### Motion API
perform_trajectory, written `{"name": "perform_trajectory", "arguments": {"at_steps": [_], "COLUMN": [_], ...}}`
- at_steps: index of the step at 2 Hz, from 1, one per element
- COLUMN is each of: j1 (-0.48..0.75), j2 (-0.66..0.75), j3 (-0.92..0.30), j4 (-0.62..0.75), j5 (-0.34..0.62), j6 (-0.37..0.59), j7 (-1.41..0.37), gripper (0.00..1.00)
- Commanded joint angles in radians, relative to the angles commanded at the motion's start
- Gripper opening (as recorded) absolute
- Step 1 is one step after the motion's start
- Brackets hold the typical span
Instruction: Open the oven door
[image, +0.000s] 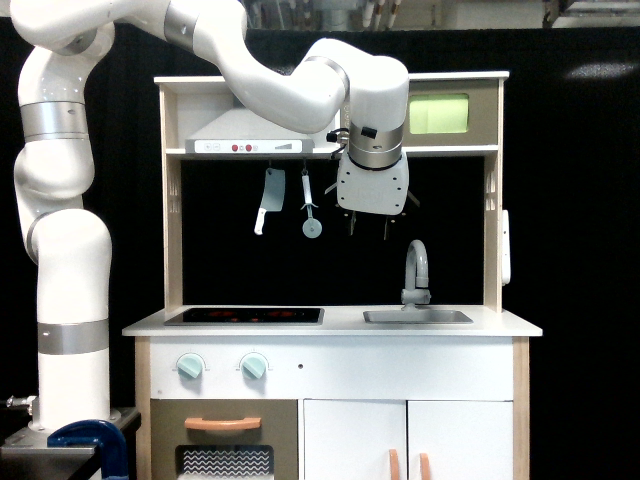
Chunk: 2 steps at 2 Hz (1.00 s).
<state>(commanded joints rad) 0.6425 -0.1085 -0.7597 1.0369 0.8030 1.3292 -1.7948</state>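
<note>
Black backdrop behind your toy kitchen (330, 322). Its sink basin (417, 316) sits empty at 5 o'clock from your gripper (369, 229), whose short fingers look parted, holding nothing. At 1 o'clock, the microwave door (445, 114) stays shut, handle hidden behind the wrist.

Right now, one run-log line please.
phase: approach | pincer: empty, below shelf | oven door: closed | contact: none

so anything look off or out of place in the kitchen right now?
Nothing much stands out. The cleaver hangs still, the utensil slightly tilted, all visible doors look shut, and the gripper hovers above the faucet, touching nothing.
</note>
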Motion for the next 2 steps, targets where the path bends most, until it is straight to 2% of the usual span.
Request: {"name": "perform_trajectory", "arguments": {"at_steps": [1, 2], "j1": [-0.015, -0.013], "j2": [-0.004, 0.006], "j3": [0.044, 0.127], "j4": [0.064, 0.207], "j5": [0.015, 0.024], "j6": [0.031, 0.067], "j7": [0.062, 0.215], "gripper": [1.00, 1.00]}}
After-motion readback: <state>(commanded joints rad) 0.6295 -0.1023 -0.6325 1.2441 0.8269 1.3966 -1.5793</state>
